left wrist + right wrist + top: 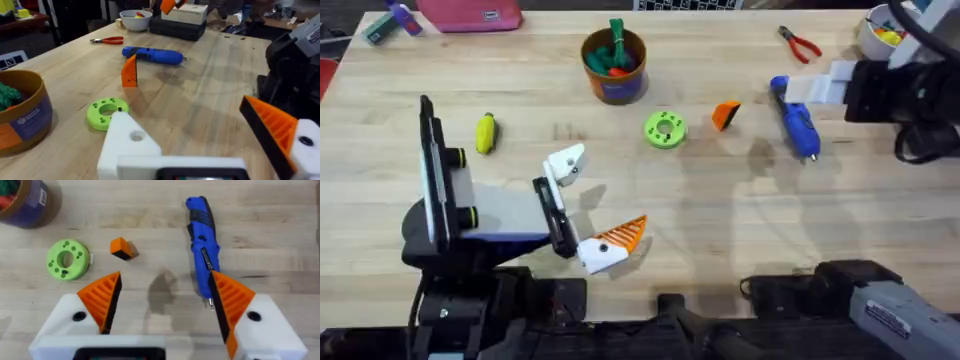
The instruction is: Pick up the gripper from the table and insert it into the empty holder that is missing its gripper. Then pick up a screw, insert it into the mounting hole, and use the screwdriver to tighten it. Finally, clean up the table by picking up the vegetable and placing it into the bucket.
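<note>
Left arm's claw (592, 203), nearest you at the counter's (720, 220) lower left: jaws spread wide, holding nothing. One finger carries an orange ribbed pad (625, 235). The other is the holder (566, 163), a bare white block with no pad, and your left wrist view shows a round hole in its face. Vegetable (485, 132): yellow with a dark end, lying on the counter beyond the left arm, well apart from the bucket. Bucket (614, 65): orange-brown with a purple-blue band, upright at the far middle, with green and red toys inside. Green disc (665, 130): ring-shaped with small holes, flat on the counter just right of the bucket and nearer you. Gripper (725, 115): small loose orange wedge, on the counter between the green disc and the screwdriver, touching neither. Screwdriver (795, 120): blue, lying flat, right of the orange wedge. Right arm's claw (165, 295): jaws wide, both fingers fitted with orange pads, empty. In your overhead view it hangs over the far end of the screwdriver, and in the right wrist view the tool's thin tip lies beside one pad. Pliers (800, 42): red-handled, at the far right. White bowl (880, 30): at the far right corner, with yellow contents.
</note>
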Tool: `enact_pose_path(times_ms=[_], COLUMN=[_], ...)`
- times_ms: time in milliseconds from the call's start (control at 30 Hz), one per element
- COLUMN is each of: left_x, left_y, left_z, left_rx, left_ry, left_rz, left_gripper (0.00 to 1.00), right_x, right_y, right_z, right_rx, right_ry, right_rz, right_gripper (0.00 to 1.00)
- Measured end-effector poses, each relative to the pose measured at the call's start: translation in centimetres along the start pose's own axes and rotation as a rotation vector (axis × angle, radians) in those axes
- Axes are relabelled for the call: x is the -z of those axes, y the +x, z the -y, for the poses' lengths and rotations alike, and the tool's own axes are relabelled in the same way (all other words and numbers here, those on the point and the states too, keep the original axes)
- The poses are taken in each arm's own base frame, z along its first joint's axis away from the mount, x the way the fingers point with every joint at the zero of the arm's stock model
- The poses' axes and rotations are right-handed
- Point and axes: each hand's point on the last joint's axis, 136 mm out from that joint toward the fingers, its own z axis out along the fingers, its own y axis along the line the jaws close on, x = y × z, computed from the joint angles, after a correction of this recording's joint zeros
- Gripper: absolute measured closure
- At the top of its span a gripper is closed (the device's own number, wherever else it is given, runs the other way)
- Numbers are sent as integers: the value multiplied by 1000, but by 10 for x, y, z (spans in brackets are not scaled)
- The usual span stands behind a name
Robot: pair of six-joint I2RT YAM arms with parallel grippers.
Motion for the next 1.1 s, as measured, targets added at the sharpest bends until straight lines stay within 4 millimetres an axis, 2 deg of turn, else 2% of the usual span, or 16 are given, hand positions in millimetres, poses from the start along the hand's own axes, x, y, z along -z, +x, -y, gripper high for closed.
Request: enact_pose_path(times_ms=[167, 267, 400, 533, 700, 933, 967, 1100], left_x=[0, 0, 0, 0, 0, 0, 0, 0], left_y=[0, 0, 0, 0, 0, 0, 0, 0], left_z=[0, 0, 0, 0, 0, 0, 0, 0], left_rx=[0, 0, 0, 0, 0, 0, 0, 0], left_ry=[0, 0, 0, 0, 0, 0, 0, 0], left_rz=[0, 0, 0, 0, 0, 0, 0, 0], left_gripper=[30, 30, 30, 30, 30, 30, 30, 30], right_x=[-2, -7, -11, -19, -48, -97, -113, -132], right_y=[-4, 1, -1, -15, -30, -12, -4, 5], right_z=[0, -3, -18, -36, -59, -63, -64, -68], right_rx=[2, 28, 114, 225, 347, 414, 417, 426], right_ry=[0, -5, -33, -68, -84, -64, -66, -72], right_rz=[4, -69, -192, -280, -339, -457, -496, -533], right_gripper=[8, 8, 8, 7, 8, 8, 9, 36])
